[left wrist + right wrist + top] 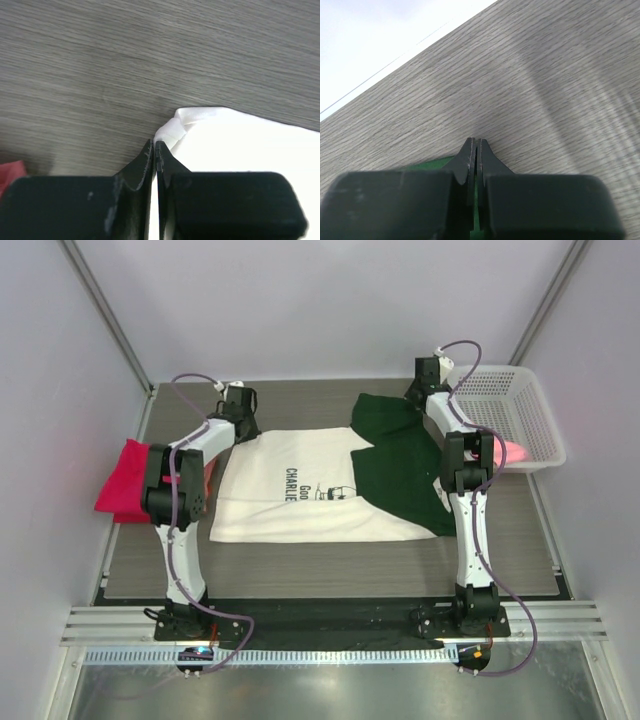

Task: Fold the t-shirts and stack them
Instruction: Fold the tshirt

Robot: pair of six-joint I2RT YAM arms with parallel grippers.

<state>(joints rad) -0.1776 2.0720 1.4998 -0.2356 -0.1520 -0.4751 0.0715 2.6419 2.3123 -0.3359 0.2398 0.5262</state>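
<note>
A large cream-white t-shirt (300, 490) with dark green shoulders (400, 460) and small black print lies spread flat in the middle of the table. My left gripper (243, 425) is down at its far left corner. In the left wrist view that gripper (155, 145) is shut on a bunched fold of the white cloth (185, 120). My right gripper (418, 392) is at the far edge of the green sleeve. In the right wrist view this gripper (476, 141) is shut with green cloth (430, 162) showing between and beside its fingers.
A bright red-pink t-shirt (130, 480) lies folded at the table's left edge, beside my left arm. A white mesh basket (530, 410) stands at the far right with pink cloth (515, 452) in its near corner. Grey walls close in both sides.
</note>
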